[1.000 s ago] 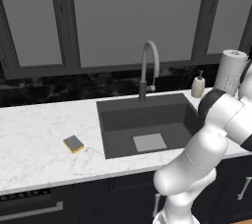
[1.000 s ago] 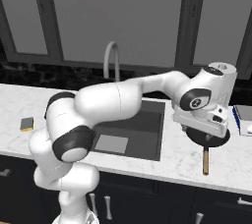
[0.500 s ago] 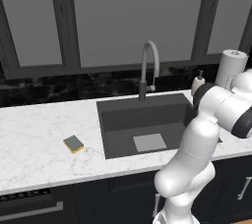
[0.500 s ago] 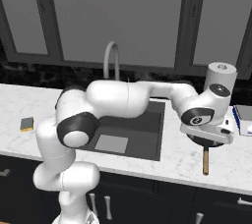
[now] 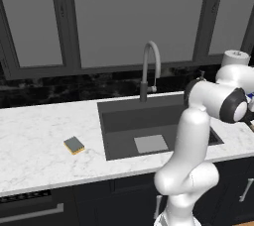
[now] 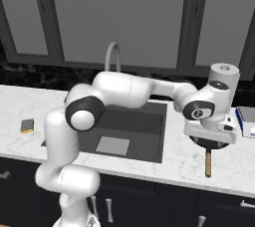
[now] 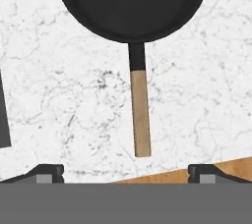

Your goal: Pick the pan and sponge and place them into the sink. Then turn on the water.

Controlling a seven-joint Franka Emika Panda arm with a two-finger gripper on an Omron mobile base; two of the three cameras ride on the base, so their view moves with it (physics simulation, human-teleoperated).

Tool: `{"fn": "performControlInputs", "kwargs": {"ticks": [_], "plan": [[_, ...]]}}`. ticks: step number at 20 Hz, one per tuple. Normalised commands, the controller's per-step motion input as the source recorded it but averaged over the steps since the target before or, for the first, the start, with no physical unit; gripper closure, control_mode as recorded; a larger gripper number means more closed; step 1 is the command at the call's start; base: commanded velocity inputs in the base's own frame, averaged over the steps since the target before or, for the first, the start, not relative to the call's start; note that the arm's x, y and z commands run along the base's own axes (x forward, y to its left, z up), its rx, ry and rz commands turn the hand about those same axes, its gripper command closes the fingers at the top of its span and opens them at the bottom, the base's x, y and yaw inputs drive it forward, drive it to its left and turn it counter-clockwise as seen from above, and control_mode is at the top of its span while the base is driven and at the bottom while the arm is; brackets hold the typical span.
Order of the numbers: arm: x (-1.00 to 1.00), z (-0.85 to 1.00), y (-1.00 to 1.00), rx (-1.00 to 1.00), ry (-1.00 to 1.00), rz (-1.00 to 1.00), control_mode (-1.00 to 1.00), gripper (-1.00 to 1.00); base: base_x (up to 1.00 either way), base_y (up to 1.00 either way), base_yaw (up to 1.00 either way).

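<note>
The small round black frying pan [image 7: 132,2] with its light wooden handle [image 7: 140,112] lies on the white marble counter [image 7: 59,100], upper centre of the hand view. The pincer [image 7: 125,171] hovers above, spread wide and empty. Risk: closing off-centre could spin the handle away.

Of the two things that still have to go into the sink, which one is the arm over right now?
The pan, black with a wooden handle, on the counter right of the sink. The open gripper hangs above its handle. The sponge lies on the counter left of the sink.
</note>
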Motion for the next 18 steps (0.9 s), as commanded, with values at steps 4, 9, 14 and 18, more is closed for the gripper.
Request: {"fn": "performControlInputs", "kwargs": {"ticks": [4,9,14,18], "plan": [[0.04,-0.23,0.00,0.01,-0.08,0.00,-1.00,-1.00,0.00,0.00,0.00],[0.29,-0.34,-0.02,0.00,0.00,0.00,-1.00,-1.00,0.00,0.00,0.00],[0.46,-0.36,-0.05,0.00,0.05,0.00,-1.00,-1.00,0.00,0.00,0.00],[0.32,-0.35,-0.13,0.00,0.11,0.00,-1.00,-1.00,0.00,0.00,0.00]]}}
